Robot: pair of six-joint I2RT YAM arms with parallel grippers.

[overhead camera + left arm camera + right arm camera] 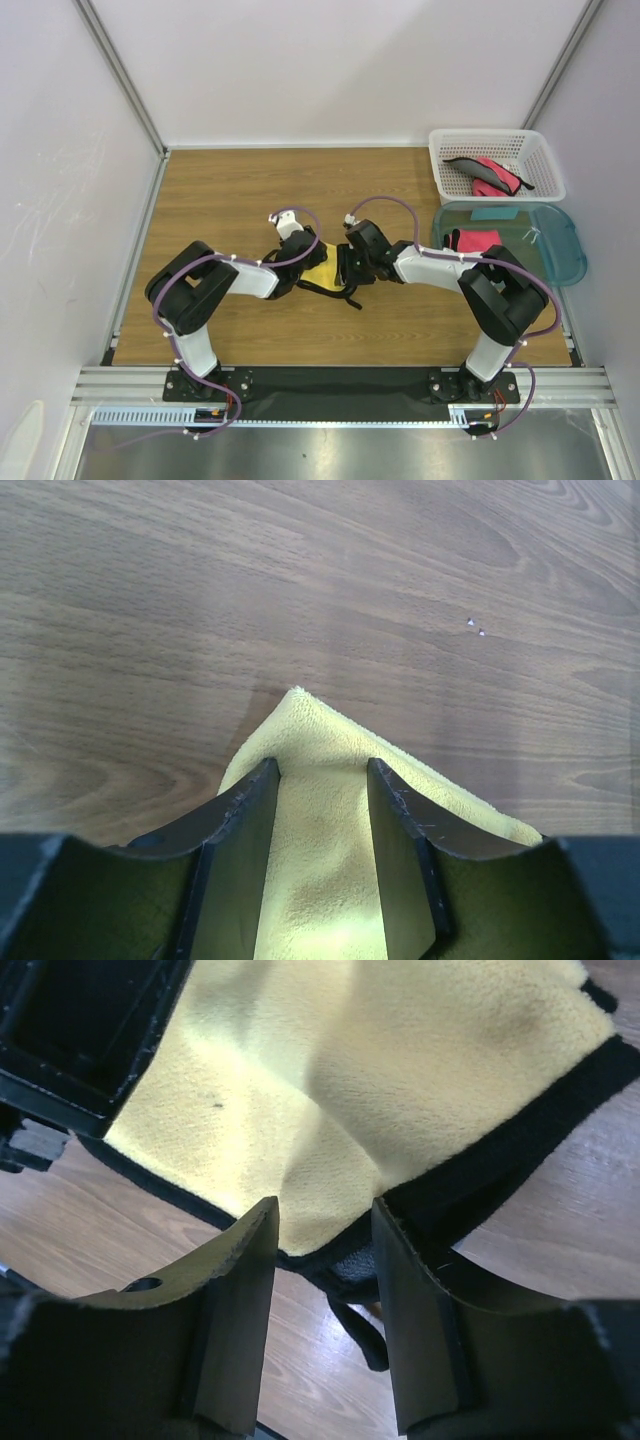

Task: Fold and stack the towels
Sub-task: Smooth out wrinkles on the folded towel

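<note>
My end effector point(322, 768) poised over a yellow towel point(312, 730) on the wood worktop point(200, 600).

My two dark fingers point(245, 825) reach up from 6 o'clock and stand apart, with the yellow cloth lying smooth in the gap between them. The towel's corner points toward 12 o'clock, just past my fingertips. One edge runs down toward 8 o'clock behind the left finger, and the other slopes toward 4 o'clock and shows beyond the right finger. I cannot tell whether the fingers touch the cloth. Brown wood grain fills the upper part of my view, and two tiny pale specks point(475, 627) sit at about 2 o'clock, well apart from the towel.
</note>
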